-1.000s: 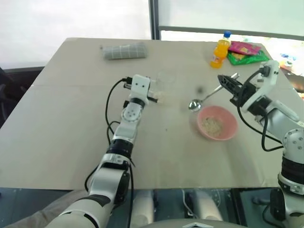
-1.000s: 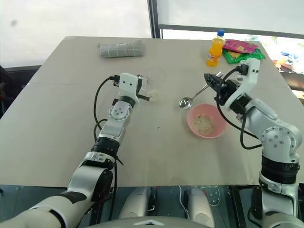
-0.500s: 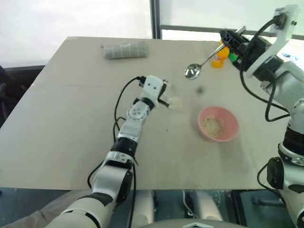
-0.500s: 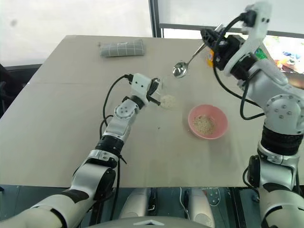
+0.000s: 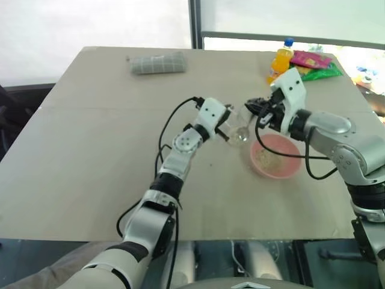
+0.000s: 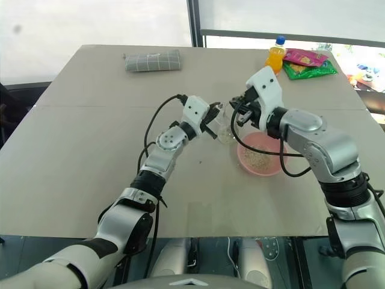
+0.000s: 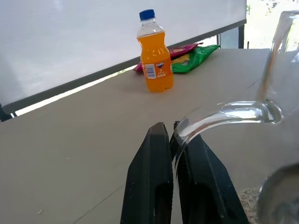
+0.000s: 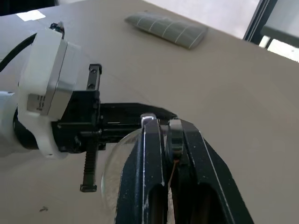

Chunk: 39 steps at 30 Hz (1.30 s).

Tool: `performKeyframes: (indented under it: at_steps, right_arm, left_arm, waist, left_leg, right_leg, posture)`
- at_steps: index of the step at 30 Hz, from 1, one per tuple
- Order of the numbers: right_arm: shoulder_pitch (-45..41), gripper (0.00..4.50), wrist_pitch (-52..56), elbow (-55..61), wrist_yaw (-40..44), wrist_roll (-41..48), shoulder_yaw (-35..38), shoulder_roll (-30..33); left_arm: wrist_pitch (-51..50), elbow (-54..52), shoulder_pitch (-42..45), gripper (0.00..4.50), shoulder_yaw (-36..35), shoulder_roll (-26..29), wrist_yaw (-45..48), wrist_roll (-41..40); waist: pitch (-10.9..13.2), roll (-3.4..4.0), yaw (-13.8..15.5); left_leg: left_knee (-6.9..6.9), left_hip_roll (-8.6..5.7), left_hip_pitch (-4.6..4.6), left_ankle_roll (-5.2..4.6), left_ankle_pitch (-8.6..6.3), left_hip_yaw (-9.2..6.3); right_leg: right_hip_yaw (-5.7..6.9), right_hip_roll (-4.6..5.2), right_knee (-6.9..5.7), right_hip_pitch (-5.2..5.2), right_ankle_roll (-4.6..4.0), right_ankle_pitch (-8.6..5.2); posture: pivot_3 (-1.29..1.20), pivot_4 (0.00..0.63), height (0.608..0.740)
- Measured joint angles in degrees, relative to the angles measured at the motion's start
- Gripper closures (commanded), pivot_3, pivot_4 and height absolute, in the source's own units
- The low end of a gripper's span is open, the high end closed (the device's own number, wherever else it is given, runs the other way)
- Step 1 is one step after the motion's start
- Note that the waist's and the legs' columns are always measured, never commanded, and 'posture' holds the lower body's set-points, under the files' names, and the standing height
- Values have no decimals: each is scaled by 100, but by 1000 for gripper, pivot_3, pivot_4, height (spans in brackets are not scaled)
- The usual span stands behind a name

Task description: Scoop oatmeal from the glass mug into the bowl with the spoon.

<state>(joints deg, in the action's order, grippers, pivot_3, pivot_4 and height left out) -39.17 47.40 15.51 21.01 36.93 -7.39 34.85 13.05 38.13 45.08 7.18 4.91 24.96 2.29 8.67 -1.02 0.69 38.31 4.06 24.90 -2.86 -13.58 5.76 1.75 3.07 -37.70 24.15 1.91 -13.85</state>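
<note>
Your left claw [image 7: 174, 135] is clamped on the handle of the glass mug [image 5: 239, 123], which it holds just beside the bowl [image 5: 275, 156], on the bowl's left. The mug is nearly see-through and hard to make out from the head cameras; its curved handle reads clearly only at the left wrist (the mug's body is cut off at that picture's edge). A little oatmeal [image 7: 250, 198] shows through the glass near the mug's base there, partly hidden by the claw's fingers [image 7: 148, 182].

Your right claw [image 8: 162, 125] is closed on the spoon [image 8: 174, 140], of which you see a short stretch of metal handle between the black fingers; the scoop end shows through the glass, inside the mug. The two claws are close together at the mug, the right one higher than the left.

The pink bowl stands on the bench [image 5: 90, 150] and holds a patch of oatmeal; the right arm's cable loops across its far-left rim.

Around them: an orange bottle [image 5: 280, 60] with a blue cap and bright snack packets [image 5: 313, 65] at the far right of the bench, and a folded grey cloth [image 5: 157, 63] at the far left, all well apart from the claws.
</note>
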Motion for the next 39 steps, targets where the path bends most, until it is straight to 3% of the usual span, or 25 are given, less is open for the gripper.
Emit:
performKeyframes:
  at_steps: [4, 12, 21, 30, 39]
  right_arm:
    - [16, 4500, 647, -65, -187, 287, 483, -288]
    - [-245, 4500, 2295, -633, -1644, 1484, 2466, -1557]
    - [-798, 4500, 3147, -996, -2849, 2553, 4077, -1660]
    - [-723, 4500, 3368, -1050, -3916, 3660, 4765, -1337]
    - [-221, 4500, 2665, -1100, -5145, 5367, 4743, -1074]
  left_arm:
    - [31, 114, 44, 4456, 9, -48, -36, 10]
    - [92, 182, 66, 4456, -4, -89, -155, 33]
    - [256, 352, 90, 4456, -28, -227, -233, -1]
    - [642, 898, 259, 4456, -21, -525, -210, -14]
    - [840, 1069, 301, 4456, -1, -523, -141, -11]
  waist:
    - [0, 0, 11]
    - [0, 0, 2]
    - [1, 2, 6]
    - [2, 4, -1]
    - [2, 4, 2]
  left_leg:
    - [1, 0, 1, 0, 0, -2]
    - [0, 1, -1, 0, 0, 0]
    - [-1, 0, 3, 0, 0, 1]
    - [-2, 0, 3, -1, -1, -1]
    - [-1, -1, 3, -2, -1, 1]
  right_leg:
    - [1, 0, 0, -1, 0, 0]
    - [-1, 0, -8, 0, 0, 1]
    - [-2, 2, -3, 1, 0, 1]
    - [-4, 1, -5, 2, 0, 0]
    - [-7, 2, -5, 1, 0, 0]
  posture:
    - [0, 150, 740]
    - [0, 150, 740]
    - [0, 150, 740]
    - [0, 150, 740]
    - [0, 150, 740]
